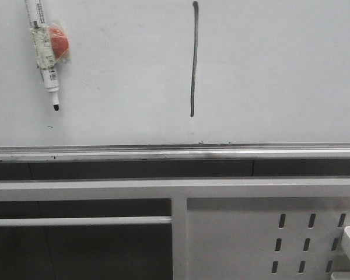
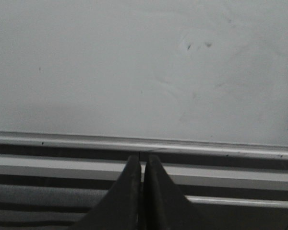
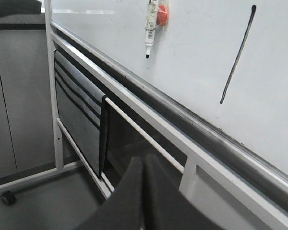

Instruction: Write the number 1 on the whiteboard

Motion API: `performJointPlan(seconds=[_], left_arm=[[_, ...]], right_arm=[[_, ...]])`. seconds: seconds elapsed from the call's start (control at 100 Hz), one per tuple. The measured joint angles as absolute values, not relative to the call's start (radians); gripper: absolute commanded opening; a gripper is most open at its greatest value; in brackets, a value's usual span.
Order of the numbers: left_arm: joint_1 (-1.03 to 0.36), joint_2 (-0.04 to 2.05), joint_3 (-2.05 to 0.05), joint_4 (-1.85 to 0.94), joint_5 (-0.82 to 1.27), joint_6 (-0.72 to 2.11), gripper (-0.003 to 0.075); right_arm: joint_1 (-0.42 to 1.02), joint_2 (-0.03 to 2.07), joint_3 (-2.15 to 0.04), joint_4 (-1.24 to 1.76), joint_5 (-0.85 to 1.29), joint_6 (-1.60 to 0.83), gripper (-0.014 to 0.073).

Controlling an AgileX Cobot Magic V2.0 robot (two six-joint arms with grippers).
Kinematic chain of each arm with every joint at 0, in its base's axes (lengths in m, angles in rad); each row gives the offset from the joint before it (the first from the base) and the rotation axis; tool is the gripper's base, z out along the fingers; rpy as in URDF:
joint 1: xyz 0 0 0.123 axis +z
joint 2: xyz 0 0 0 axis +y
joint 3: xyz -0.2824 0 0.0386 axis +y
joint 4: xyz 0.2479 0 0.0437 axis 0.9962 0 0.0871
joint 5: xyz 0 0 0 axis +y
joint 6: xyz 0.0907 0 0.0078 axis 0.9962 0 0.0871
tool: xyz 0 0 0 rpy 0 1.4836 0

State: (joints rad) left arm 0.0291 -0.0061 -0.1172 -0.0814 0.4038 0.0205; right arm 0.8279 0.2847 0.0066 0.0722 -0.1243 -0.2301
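Observation:
The whiteboard (image 1: 280, 70) fills the upper front view, with a metal rail (image 1: 175, 151) along its lower edge. The number 1 (image 1: 193, 58) is a thin, nearly vertical black stroke on it, and it also shows in the right wrist view (image 3: 237, 55). A white marker pen (image 1: 44, 52) with a black tip hangs on the board at upper left beside a red magnet (image 1: 59, 42); the pen also shows in the right wrist view (image 3: 150, 26). My left gripper (image 2: 141, 163) is shut and empty, below the rail. My right gripper (image 3: 144, 165) is shut and empty, low and away from the board.
Below the rail is the board stand's white frame (image 1: 175, 188) with a perforated metal panel (image 1: 303, 236) at lower right. The right wrist view shows the stand's leg with a castor (image 3: 8, 197) on a grey floor and grey cabinets (image 3: 14, 96) behind.

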Motion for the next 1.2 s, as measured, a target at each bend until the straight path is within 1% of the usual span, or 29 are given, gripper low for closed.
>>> performJointPlan(seconds=[0.22,1.2], left_arm=[[0.031,-0.006,0.001,-0.023,0.354,0.0,-0.002],[0.029,-0.006,0.001,0.021,0.341,0.0,-0.002]], right_arm=[[0.828,0.285,0.007,0.072,-0.124,-0.23,-0.0069],[0.828,0.285,0.007,0.072,-0.124,-0.23,-0.0069]])
